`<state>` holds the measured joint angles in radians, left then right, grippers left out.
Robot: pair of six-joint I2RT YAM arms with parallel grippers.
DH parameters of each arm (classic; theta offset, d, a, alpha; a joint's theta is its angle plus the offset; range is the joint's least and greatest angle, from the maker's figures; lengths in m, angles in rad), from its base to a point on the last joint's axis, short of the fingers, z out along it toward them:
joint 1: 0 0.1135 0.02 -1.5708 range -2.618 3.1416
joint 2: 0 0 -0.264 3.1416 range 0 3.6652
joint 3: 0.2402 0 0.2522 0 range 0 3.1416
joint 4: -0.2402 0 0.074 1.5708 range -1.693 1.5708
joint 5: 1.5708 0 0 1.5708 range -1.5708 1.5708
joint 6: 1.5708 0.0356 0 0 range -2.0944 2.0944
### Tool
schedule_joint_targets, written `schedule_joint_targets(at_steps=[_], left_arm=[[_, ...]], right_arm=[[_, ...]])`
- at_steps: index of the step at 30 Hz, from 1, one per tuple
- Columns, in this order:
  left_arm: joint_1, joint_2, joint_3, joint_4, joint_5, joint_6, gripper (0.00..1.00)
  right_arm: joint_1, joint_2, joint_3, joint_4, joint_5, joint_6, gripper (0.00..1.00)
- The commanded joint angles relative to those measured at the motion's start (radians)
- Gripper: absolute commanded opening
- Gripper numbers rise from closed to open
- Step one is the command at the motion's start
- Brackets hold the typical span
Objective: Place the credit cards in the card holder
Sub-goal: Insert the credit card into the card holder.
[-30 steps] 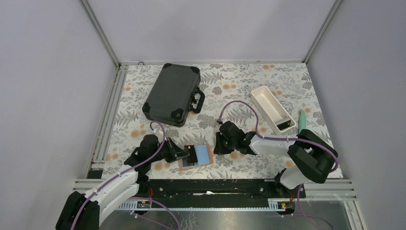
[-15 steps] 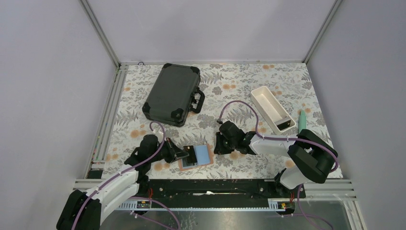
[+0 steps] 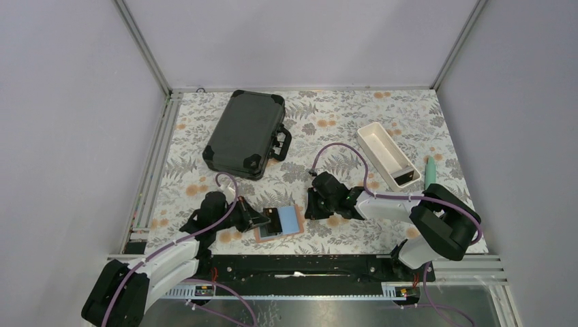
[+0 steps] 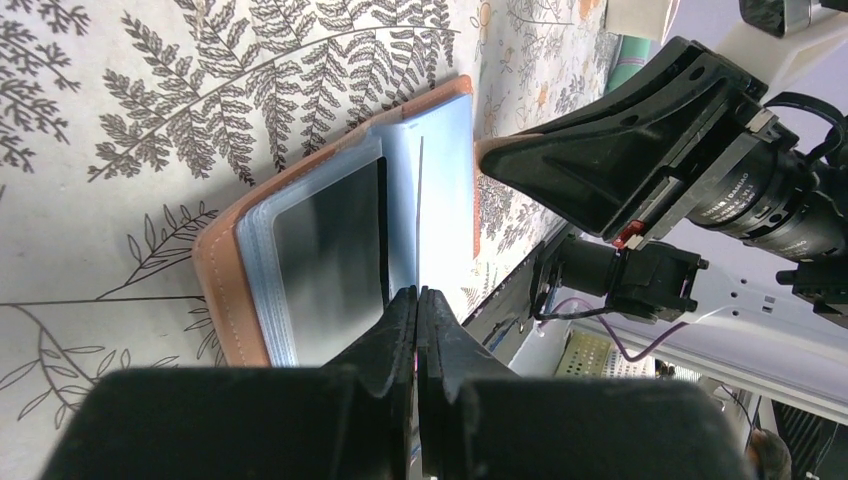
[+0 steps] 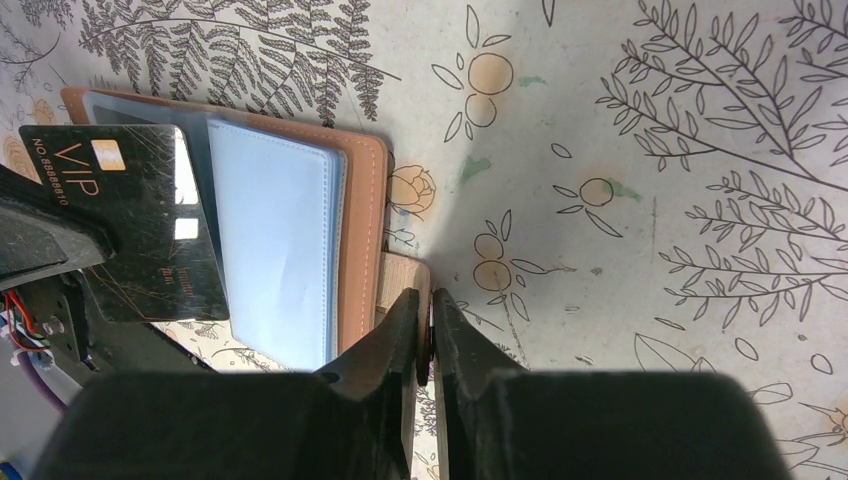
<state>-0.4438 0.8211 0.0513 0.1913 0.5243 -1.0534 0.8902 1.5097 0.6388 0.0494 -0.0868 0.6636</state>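
The card holder [image 3: 292, 219] lies open on the floral table, tan outside [image 5: 362, 230], pale blue pockets inside [image 4: 445, 170]. My left gripper [image 4: 417, 295] is shut on a black credit card [image 5: 150, 220] marked VIP. It holds the card on edge over the holder's middle fold, so the card shows as a thin line [image 4: 420, 200] in the left wrist view. My right gripper [image 5: 430, 300] is shut on the card holder's tan strap [image 5: 400, 280] at its right side. In the top view the left gripper [image 3: 264, 219] and right gripper [image 3: 308, 208] flank the holder.
A large black hard case [image 3: 245, 133] lies at the back left. At the right is a long white tray [image 3: 382, 146] with a dark item at its near end [image 3: 407, 177], and a teal pen-like object [image 3: 430, 172] beside it. A metal rail [image 3: 307, 262] runs along the near edge.
Almost nothing has moved. The left arm's elbow has shifted slightly; the card, the holder and the right gripper stay where they were.
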Motion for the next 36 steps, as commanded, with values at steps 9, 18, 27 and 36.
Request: schedule_joint_targets(at_steps=[9,18,27,36], left_arm=[[0.007,0.027,-0.029,0.092,0.033,-0.012,0.0],[0.006,0.062,-0.039,0.141,0.039,-0.024,0.0],[0.005,0.089,-0.05,0.212,0.045,-0.048,0.0],[0.006,0.133,-0.076,0.267,0.046,-0.051,0.0]], right_arm=[[0.009,0.004,0.038,-0.023,0.042,0.008,0.1],[0.01,0.011,0.042,-0.023,0.042,0.009,0.09],[0.009,0.017,0.047,-0.023,0.04,0.007,0.08],[0.009,0.02,0.049,-0.028,0.04,0.008,0.08]])
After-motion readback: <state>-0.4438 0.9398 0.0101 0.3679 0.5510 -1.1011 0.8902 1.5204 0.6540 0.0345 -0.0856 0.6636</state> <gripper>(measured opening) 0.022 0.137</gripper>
